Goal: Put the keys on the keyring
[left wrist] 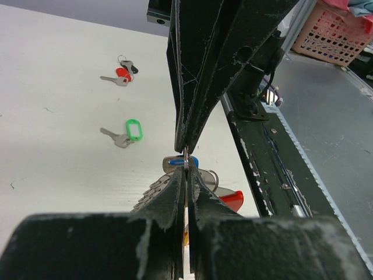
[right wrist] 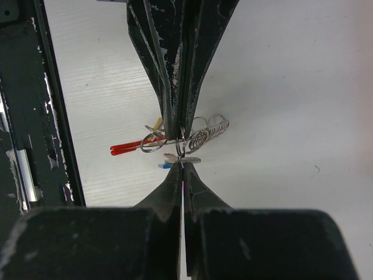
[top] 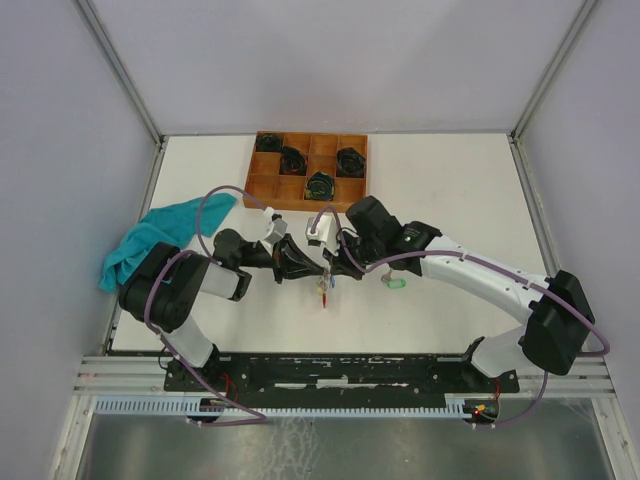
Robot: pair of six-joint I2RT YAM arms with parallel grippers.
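My left gripper [top: 316, 270] and right gripper [top: 334, 270] meet tip to tip above the table's middle. The left gripper [left wrist: 185, 169] is shut on a thin silver keyring [right wrist: 152, 144] that carries a red tag [right wrist: 129, 149], a yellow tag [right wrist: 156, 123] and a wire coil [right wrist: 211, 133]. The right gripper [right wrist: 182, 168] is shut on the small ring of a blue-tagged key [left wrist: 182, 161], right against the left fingertips. A green-tagged key [left wrist: 125, 133] lies loose on the table. A red and black tagged bunch of keys [left wrist: 122, 70] lies farther off.
A wooden compartment tray [top: 262, 170] with black coiled bundles [top: 320, 185] stands at the back. A teal cloth [top: 145, 245] lies at the left edge. The black base rail [left wrist: 274, 169] runs along the near edge, with a pink basket [left wrist: 335, 35] beyond it.
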